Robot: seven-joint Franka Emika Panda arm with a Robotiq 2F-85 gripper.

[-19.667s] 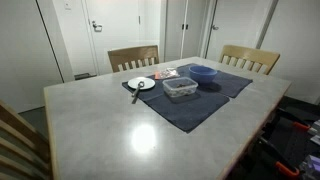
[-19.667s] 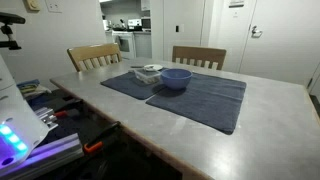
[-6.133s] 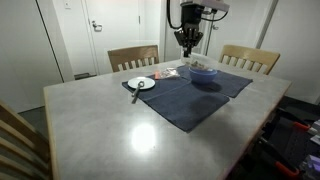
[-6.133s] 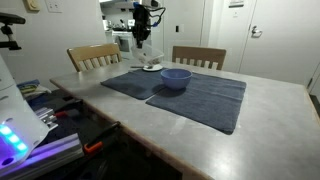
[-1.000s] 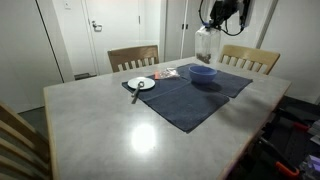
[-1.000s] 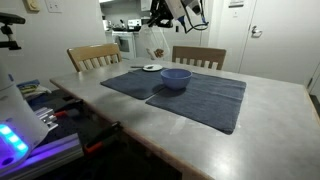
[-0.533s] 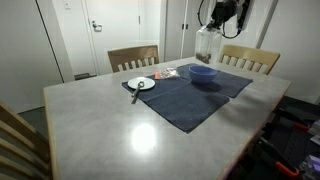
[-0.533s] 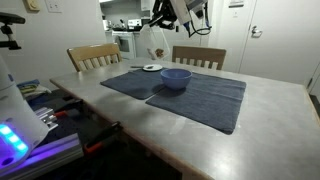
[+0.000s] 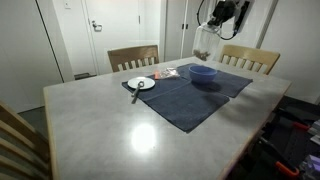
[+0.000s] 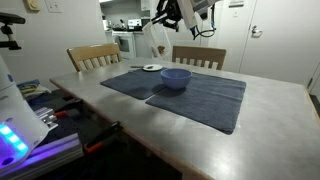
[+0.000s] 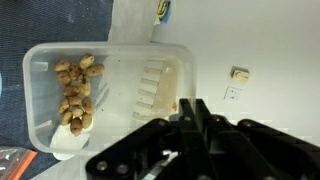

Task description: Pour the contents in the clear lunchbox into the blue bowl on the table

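Item: black Robotiq gripper (image 11: 188, 108) on the Panda arm, raised high above the table. State: clenched on the near side wall of the small transparent plastic lunchbox (image 11: 115, 85), one finger (image 11: 203, 112) on either side of the rim.

Held thing: the clear lunchbox hangs off the fingertips and extends away from the gripper. In the wrist view its open face is towards the camera. Contents: small brown lumps (image 11: 75, 95), clustered at the end of the box farthest from the gripper.

Below the gripper: round blue bowl (image 9: 203, 72), upright, standing on a dark blue cloth mat (image 9: 185, 100). In both exterior views the lunchbox is in the air between gripper and bowl, well clear of the bowl's rim. Whether it hangs squarely over the bowl cannot be told.

Further from the gripper, on the same mat: white round plate (image 9: 141, 83) with a dark utensil across its edge.

Support: large pale grey glossy table (image 9: 120, 135) – it carries mat, bowl and plate.

Behind the table, beyond the gripper: two wooden chairs (image 9: 133, 57).
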